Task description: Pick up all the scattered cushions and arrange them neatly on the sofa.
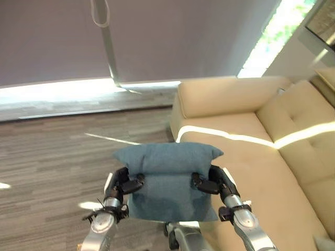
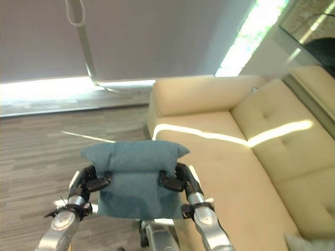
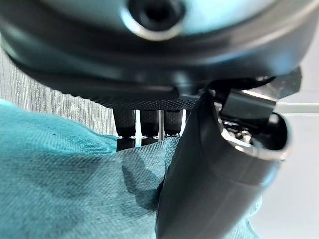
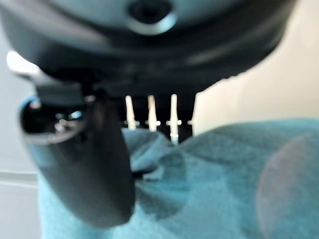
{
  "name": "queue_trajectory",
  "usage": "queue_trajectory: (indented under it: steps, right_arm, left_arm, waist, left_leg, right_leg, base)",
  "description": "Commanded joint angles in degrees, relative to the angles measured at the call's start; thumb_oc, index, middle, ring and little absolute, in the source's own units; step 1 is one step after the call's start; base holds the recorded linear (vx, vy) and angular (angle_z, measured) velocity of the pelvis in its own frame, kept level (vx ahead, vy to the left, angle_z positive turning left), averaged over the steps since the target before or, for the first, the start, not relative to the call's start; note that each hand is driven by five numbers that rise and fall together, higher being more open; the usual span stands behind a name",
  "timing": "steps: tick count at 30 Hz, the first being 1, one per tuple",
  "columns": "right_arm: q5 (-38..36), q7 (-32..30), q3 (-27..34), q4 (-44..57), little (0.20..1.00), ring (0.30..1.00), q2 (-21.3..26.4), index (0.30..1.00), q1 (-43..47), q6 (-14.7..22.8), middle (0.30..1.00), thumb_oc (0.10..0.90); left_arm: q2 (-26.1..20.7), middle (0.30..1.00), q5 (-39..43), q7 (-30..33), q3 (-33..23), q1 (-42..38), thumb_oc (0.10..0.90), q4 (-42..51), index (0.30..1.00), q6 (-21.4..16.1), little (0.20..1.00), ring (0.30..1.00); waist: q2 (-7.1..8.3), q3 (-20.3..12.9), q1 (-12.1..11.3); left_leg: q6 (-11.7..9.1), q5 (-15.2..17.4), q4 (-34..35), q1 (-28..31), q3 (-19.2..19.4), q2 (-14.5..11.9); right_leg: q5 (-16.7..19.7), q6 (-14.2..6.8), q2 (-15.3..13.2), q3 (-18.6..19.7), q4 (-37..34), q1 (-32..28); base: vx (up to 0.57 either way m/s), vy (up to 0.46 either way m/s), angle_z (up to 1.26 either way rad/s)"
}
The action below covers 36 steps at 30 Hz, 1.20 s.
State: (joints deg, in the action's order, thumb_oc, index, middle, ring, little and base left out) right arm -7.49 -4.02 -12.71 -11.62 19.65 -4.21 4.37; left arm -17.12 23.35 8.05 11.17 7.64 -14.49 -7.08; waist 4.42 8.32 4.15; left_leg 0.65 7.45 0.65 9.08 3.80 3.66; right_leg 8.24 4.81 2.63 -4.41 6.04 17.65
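The left hand (image 1: pixel 125 184) pinches the soft teal fabric cushion (image 1: pixel 167 180) at nine o'clock, the right hand (image 1: pixel 212 183) at three. Carrying is under way; next, I judge, a swing toward the beige tufted sofa (image 1: pixel 261 151) at two o'clock.

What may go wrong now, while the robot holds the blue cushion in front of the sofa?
The blue cushion is pinched only at its two sides by the left robot hand and the right robot hand; the soft cloth may slip from either grip. It hangs partly over the floor, so released now it may miss the sofa.
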Motion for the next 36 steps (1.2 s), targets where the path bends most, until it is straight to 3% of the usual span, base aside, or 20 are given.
queue_trajectory:
  steps: [1,2,3,4,6,7,9,12,14,16,19,22,24,26,29,30,33,36]
  right_arm:
    - [-2.59,-1.8,6.17,8.25,0.3,0.3,-0.3,0.3,5.57,8.61,0.3,0.4]
    - [-2.48,-1.78,6.41,8.16,0.3,0.3,0.09,0.3,5.51,8.45,0.3,0.4]
    - [-2.48,-1.78,6.41,8.16,0.3,0.3,0.1,0.3,5.51,8.45,0.3,0.4]
    - [-2.93,-1.93,6.92,8.05,0.3,0.3,0.44,0.3,5.1,8.36,0.3,0.4]
    - [-3.14,-1.99,7.13,8.05,0.3,0.3,0.54,0.3,5.04,8.15,0.3,0.4]
    - [-3.35,-2.45,7.52,7.77,0.3,0.3,0.55,0.3,5.03,7.95,0.3,0.4]
    - [-3.42,-2.43,7.52,7.8,0.3,0.3,0.55,0.3,5.13,7.91,0.3,0.4]
    - [-3.58,-2.53,7.29,7.93,0.3,0.3,0.48,0.3,5.28,7.83,0.3,0.4]
    - [-3.16,-2.53,6.44,7.91,0.3,0.3,0.36,0.3,5.64,7.59,0.3,0.4]
    - [-2.32,-2.17,6.12,7.44,0.3,0.3,0.29,0.3,5.38,7.21,0.3,0.4]
    - [-1.96,-2.1,5.79,7.16,0.3,0.3,-0.07,0.3,5.05,7.09,0.3,0.4]
    - [-1.34,-1.58,4.56,7.86,0.3,0.3,-1.76,0.3,6.24,6.87,0.3,0.4]
    - [-1.2,-1.22,3.66,8.02,0.3,0.3,-2.56,0.3,6.46,6.87,0.3,0.4]
    - [-1.29,-0.88,3.18,8.21,0.3,0.3,-3.1,0.3,6.58,6.83,0.3,0.4]
    - [-1.04,-0.6,2.19,7.54,0.3,0.3,-3.52,0.3,7.77,6.99,0.3,0.4]
    - [-0.87,-0.83,2.36,7.42,0.3,0.3,-3.38,0.3,7.98,7.02,0.3,0.4]
    - [-0.17,-0.8,3.19,7.88,0.3,0.3,-2.61,0.3,6.96,7.18,0.3,0.4]
    - [-0.74,-1.52,4.48,8.5,0.3,0.3,-1.86,0.3,5.72,7.05,0.3,0.4]
  left_arm:
    - [-1.72,0.3,-0.72,-2.31,-0.16,-4.64,0.4,7.98,0.3,-6.74,0.3,0.3]
    - [-1.69,0.3,-0.51,-2.58,-0.02,-4.62,0.4,8.02,0.3,-6.66,0.3,0.3]
    - [-1.69,0.3,-0.51,-2.58,-0.02,-4.62,0.4,8.02,0.3,-6.66,0.3,0.3]
    - [-1.59,0.3,-0.07,-2.82,0.02,-4.69,0.4,8.0,0.3,-6.67,0.3,0.3]
    - [-1.72,0.3,-0.1,-3.06,0.25,-4.82,0.4,7.95,0.3,-6.5,0.3,0.3]
    - [-1.94,0.3,-0.37,-3.23,0.48,-4.63,0.4,7.8,0.3,-5.88,0.3,0.3]
    - [-2.09,0.3,-0.56,-3.21,0.38,-4.42,0.4,7.86,0.3,-5.7,0.3,0.3]
    - [-2.17,0.3,-0.49,-2.74,-0.02,-4.14,0.4,8.33,0.3,-5.72,0.3,0.3]
    - [-1.92,0.3,-0.27,-1.92,-0.74,-3.71,0.4,9.18,0.3,-6.01,0.3,0.3]
    - [-1.61,0.3,0.02,-2.06,-0.81,-3.12,0.4,9.3,0.3,-6.03,0.3,0.3]
    - [-2.01,0.3,-0.28,-2.34,-0.79,-2.31,0.4,9.45,0.3,-5.85,0.3,0.3]
    - [-3.32,0.3,-0.13,-1.57,-1.12,-3.61,0.4,9.39,0.3,-6.05,0.3,0.3]
    - [-3.45,0.3,0.21,-0.67,-2.02,-3.45,0.4,8.96,0.3,-6.26,0.3,0.3]
    - [-3.55,0.3,0.49,-0.52,-2.53,-2.97,0.4,8.89,0.3,-6.46,0.3,0.3]
    - [-3.26,0.3,1.15,-0.32,-3.23,-2.53,0.4,8.87,0.3,-6.85,0.3,0.3]
    - [-3.08,0.3,1.3,-0.53,-3.22,-2.42,0.4,8.76,0.3,-6.95,0.3,0.3]
    - [-1.64,0.3,1.18,-1.22,-2.41,-2.33,0.4,8.16,0.3,-6.64,0.3,0.3]
    - [-1.24,0.3,1.15,-1.75,-1.4,-2.67,0.4,8.08,0.3,-6.38,0.3,0.3]
  waist:
    - [2.53,-5.11,2.47]
    - [2.78,-4.95,2.48]
    - [2.76,-4.96,2.49]
    - [3.4,-4.9,2.35]
    - [3.77,-4.76,2.18]
    - [4.93,-4.61,1.66]
    - [5.26,-4.59,1.42]
    - [5.59,-4.22,0.6]
    - [5.01,-3.33,-1.1]
    - [4.12,-3.42,-1.44]
    - [3.77,-4.24,-1.14]
    - [3.62,-3.86,-1.06]
    - [3.39,-3.29,-1.3]
    - [3.06,-3.44,-1.75]
    - [2.02,-3.48,-2.87]
    - [1.79,-3.47,-2.8]
    - [2.94,-4.15,-1.56]
    - [3.58,-4.87,-0.51]
  left_leg:
    - [-3.27,1.71,-9.32,-5.54,0.12,-0.37]
    - [-4.27,1.03,-13.6,-7.17,0.35,-0.82]
    - [-4.28,1.08,-13.69,-7.23,0.34,-0.84]
    - [-5.33,-0.49,-19.08,-9.82,1.36,-1.94]
    - [-5.3,-0.73,-21.17,-11.63,1.97,-2.68]
    - [-3.96,1.01,-20.78,-15.33,2.29,-2.94]
    - [-3.56,1.97,-19.53,-16.36,1.64,-2.76]
    - [-3.65,1.51,-17.55,-17.89,-0.99,-2.11]
    - [-4.54,-2.35,-12.64,-19.91,-8.77,-0.4]
    - [-4.15,-3.36,-9.22,-18.24,-11.41,-0.35]
    - [-3.37,-3.77,-6.72,-16.27,-10.1,-0.91]
    - [-1.01,-3.38,-4.31,-13.18,-3.06,-2.19]
    - [-0.69,-2.69,-3.17,-11.11,-0.31,-2.85]
    - [-0.79,-2.41,-2.25,-9.81,2.27,-3.3]
    - [-1.24,-1.32,-2.49,-8.11,6.93,-4.41]
    - [-1.2,-0.76,-3.17,-7.74,7.84,-4.86]
    - [-1.49,1.15,-5.54,-6.63,9.12,-4.35]
    - [-2.72,2.34,-10.54,-6.99,10.25,-5.69]
  right_leg:
    - [-6.17,-10.26,-2.0,0.78,-4.03,-11.24]
    - [-6.24,-9.81,-2.12,0.88,-4.53,-12.29]
    - [-6.23,-9.81,-2.11,0.87,-4.54,-12.28]
    - [-6.75,-9.12,-2.45,1.18,-5.18,-13.77]
    - [-6.96,-8.87,-2.72,1.23,-5.49,-14.35]
    - [-7.44,-8.94,-3.41,2.02,-6.21,-15.59]
    - [-7.56,-9.13,-3.57,2.64,-6.45,-15.84]
    - [-8.03,-9.2,-3.51,4.16,-6.46,-16.51]
    - [-8.76,-9.01,-2.04,7.69,-5.77,-17.29]
    - [-10.03,-9.08,-1.31,10.27,-4.33,-18.04]
    - [-10.16,-9.65,-1.67,11.43,-3.08,-17.91]
    - [-7.98,-13.16,-2.21,13.45,5.64,-13.67]
    - [-7.12,-13.97,-3.58,9.03,7.34,-11.48]
    - [-7.49,-13.47,-5.83,1.33,4.7,-11.01]
    - [-7.95,-12.42,-9.64,-13.64,3.56,-10.03]
    - [-8.64,-12.26,-10.17,-16.2,3.79,-9.97]
    - [-9.39,-11.62,-7.62,-11.7,-0.22,-12.62]
    - [-9.63,-10.67,-6.39,-10.13,-2.39,-14.59]
  base:
    - [0.15,-0.06,0.16]
    - [0.08,-0.036,0.21]
    - [0.09,-0.047,0.12]
    - [0.09,-0.048,0.02]
    - [0.1,-0.038,-0.05]
    - [0.08,-0.009,-0.02]
    - [0.1,0.017,-0.05]
    - [0.1,0.056,-0.35]
    - [0.16,0.126,-0.97]
    - [0.21,0.2,-1.17]
    - [0.13,0.161,-0.89]
    - [0.14,0.222,-1.34]
    - [0.05,0.088,-1.21]
    - [0.06,0.064,-1.12]
    - [0.04,0.038,-0.92]
    - [0.09,-0.016,-1.2]
    - [0.11,-0.068,-0.48]
    - [0.12,-0.142,-0.1]
